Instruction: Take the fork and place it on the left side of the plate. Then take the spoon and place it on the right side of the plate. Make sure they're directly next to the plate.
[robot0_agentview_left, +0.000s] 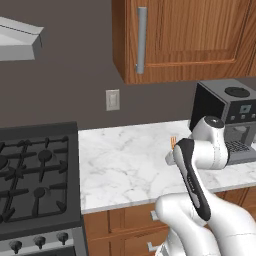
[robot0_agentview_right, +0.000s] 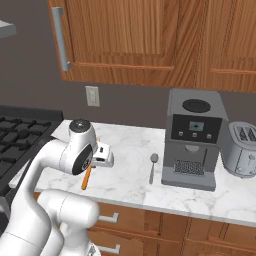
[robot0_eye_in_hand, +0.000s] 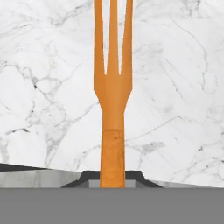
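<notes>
Fork (robot0_eye_in_hand: 113, 100) held by tool over white marble counter (robot0_agentview_left: 120, 160).

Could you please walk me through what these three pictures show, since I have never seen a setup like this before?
This is a rendered kitchen with a white robot arm on a driving base. Two pictures come from cameras on the base, behind the arm to its left and right; the third looks along the hand itself. On the marble counter lies a grey spoon, beside a coffee machine and a toaster; a stove stands to the left. The gripper is shut on the orange fork, holding its handle, tines pointing away from the hand camera. I cannot see a plate in these frames.
</notes>
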